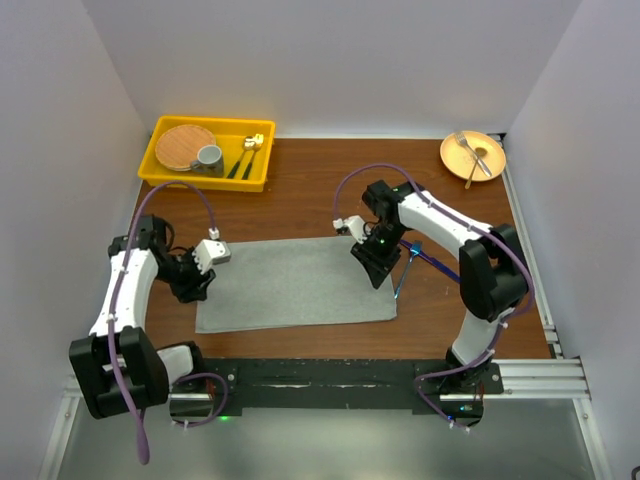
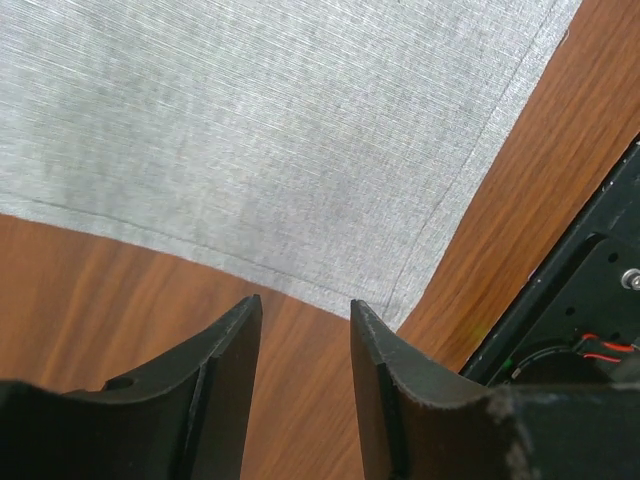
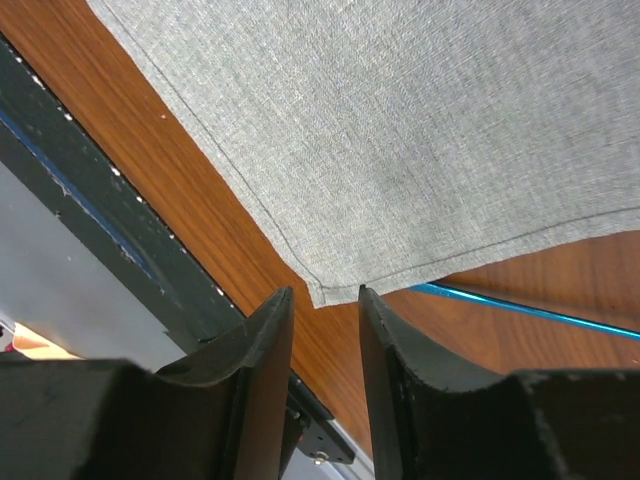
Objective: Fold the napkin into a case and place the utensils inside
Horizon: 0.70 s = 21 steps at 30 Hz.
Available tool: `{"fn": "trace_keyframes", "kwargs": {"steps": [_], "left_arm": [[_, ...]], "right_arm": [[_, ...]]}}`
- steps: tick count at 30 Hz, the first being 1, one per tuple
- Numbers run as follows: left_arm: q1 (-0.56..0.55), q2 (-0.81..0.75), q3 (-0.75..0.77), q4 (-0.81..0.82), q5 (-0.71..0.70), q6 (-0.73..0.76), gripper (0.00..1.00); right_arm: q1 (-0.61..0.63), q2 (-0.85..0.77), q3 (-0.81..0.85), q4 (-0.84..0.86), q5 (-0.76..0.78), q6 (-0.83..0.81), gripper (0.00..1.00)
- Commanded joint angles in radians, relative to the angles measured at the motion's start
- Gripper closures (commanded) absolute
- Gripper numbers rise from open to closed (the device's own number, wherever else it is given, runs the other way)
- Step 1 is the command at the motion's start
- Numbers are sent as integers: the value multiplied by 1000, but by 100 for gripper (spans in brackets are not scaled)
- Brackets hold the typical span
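Plain mid-grey cloth napkin (image 1: 295, 283) lies flat on the brown wooden table (image 1: 300, 190). My left gripper (image 2: 305, 305) and right gripper (image 3: 325, 295) are part-open and empty, each facing one corner. The blue-handled utensils (image 1: 432, 262) are partly hidden by my right arm.

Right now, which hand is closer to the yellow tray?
Left. The left hand is at the napkin's left edge, on the side of the yellow tray; the right hand is at its right edge, farther off.
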State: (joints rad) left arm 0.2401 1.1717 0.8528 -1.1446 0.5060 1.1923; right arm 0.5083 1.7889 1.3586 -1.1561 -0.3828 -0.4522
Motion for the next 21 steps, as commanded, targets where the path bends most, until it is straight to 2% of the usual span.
{"fn": "trace_keyframes", "kwargs": {"steps": [1,5,9,13,17,18,21], "left_arm": [[5,5,-86,77,29,-49,56],[7,46,-161,167,-20,-89,60],[7,112,-175,261,-47,-151,64],[7,215,-152,354,-75,-218,68],[7,285,-66,375,-72,-260,70],[5,289,-45,361,-51,-270,70],[7,252,60,289,40,-273,60]], "right_arm": [[-2,35,-47,65,13,20,65],[1,72,-87,133,41,20,66],[7,104,-101,160,51,18,65],[24,122,-127,187,50,30,65],[49,118,-104,187,35,56,65],[49,115,-84,179,9,69,65],[47,63,32,136,-22,96,61]]}}
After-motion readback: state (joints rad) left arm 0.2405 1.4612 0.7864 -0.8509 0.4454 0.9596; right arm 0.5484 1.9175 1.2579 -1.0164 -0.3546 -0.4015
